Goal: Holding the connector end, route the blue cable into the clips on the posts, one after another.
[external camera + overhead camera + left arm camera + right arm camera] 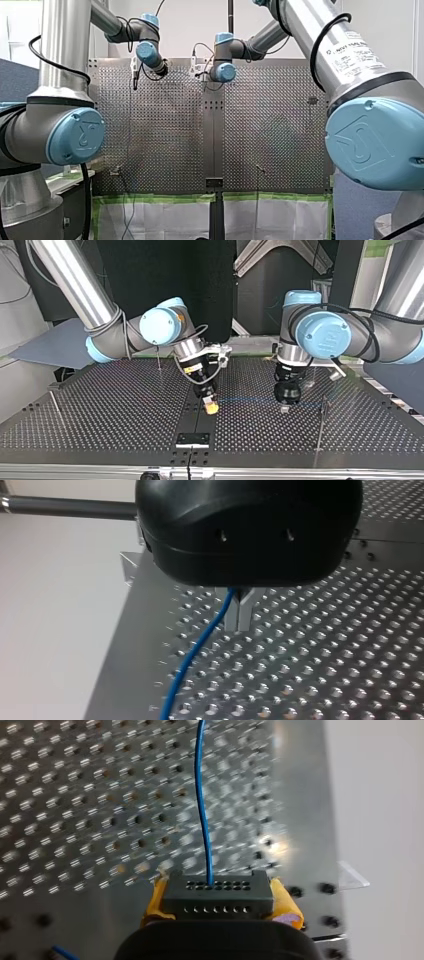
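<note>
At the centre of the top view, my right gripper (211, 408) hangs tilted just above the perforated table (125, 410); its arm enters from the upper left of the frame. In the right wrist view its yellow pads (285, 902) are drawn in against the black connector (217, 895), one pad on each side of the block; the connector is firmly held. The blue cable (202, 810) leaves a hole in the connector's upper row and runs ahead of the gripper over the table.

In the top view the cable forms a level line from the connector toward the right of the frame, running on past my left gripper (285, 409); that gripper points straight down, right of centre. In the left wrist view its metal fingers (232, 615) stand pressed together; the cable runs up from the table and enters between them at their root, under the black body.

A thin post (321, 420) stands near my left gripper, at the lower right of the frame; whether the cable reaches its clip cannot be told. Two further posts, one at the left edge (54, 401) and one left of centre (159, 358), stand well apart from the cable.
</note>
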